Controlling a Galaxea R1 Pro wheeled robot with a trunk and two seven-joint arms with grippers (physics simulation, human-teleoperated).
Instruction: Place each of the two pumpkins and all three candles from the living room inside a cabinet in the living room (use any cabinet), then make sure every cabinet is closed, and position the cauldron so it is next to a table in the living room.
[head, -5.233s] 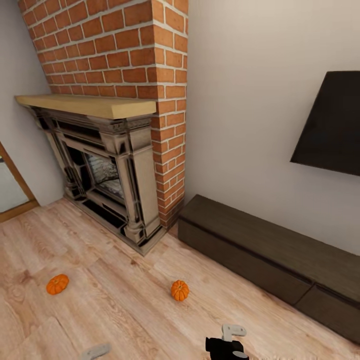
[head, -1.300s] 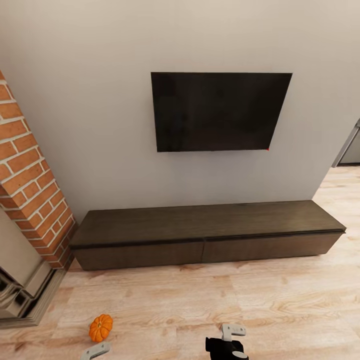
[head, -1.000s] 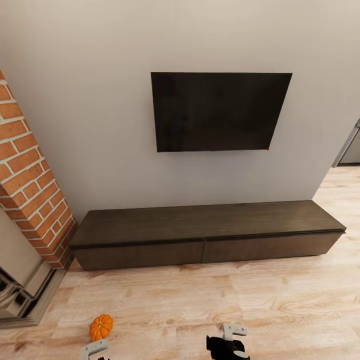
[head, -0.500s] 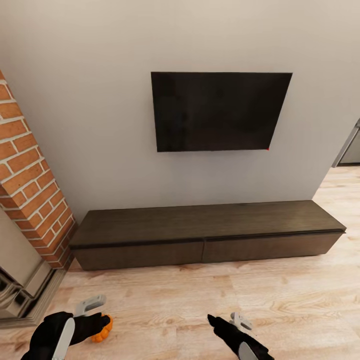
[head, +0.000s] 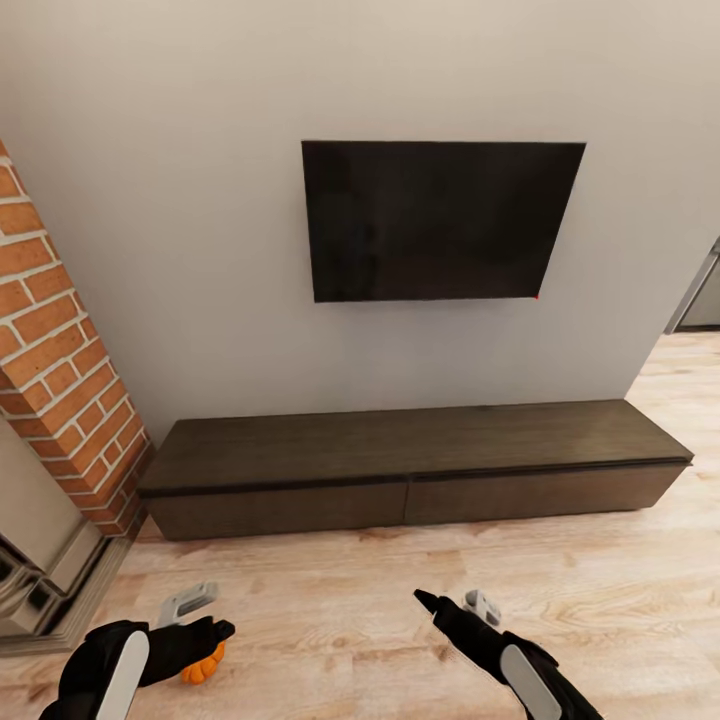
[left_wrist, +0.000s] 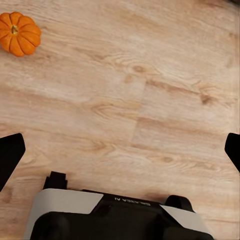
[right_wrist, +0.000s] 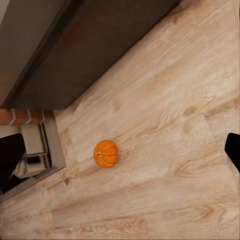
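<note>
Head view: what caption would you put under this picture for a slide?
Both arms reach out over the wood floor toward a closed cabinet under a wall TV, a pumpkin beside the left gripper.

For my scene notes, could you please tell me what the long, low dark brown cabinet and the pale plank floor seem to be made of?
The long, low dark brown cabinet looks like matte dark-stained wood or veneer: faint grain streaks, no gloss. The pale plank floor looks like light wood or laminate: knots, grain and board seams show.

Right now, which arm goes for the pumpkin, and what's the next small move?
Probably the left: lower the left gripper onto the pumpkin, which lies on the floor just beneath that arm. Its jaws are wide apart with nothing between them, and the cabinet is shut, so picking up comes first.
</note>
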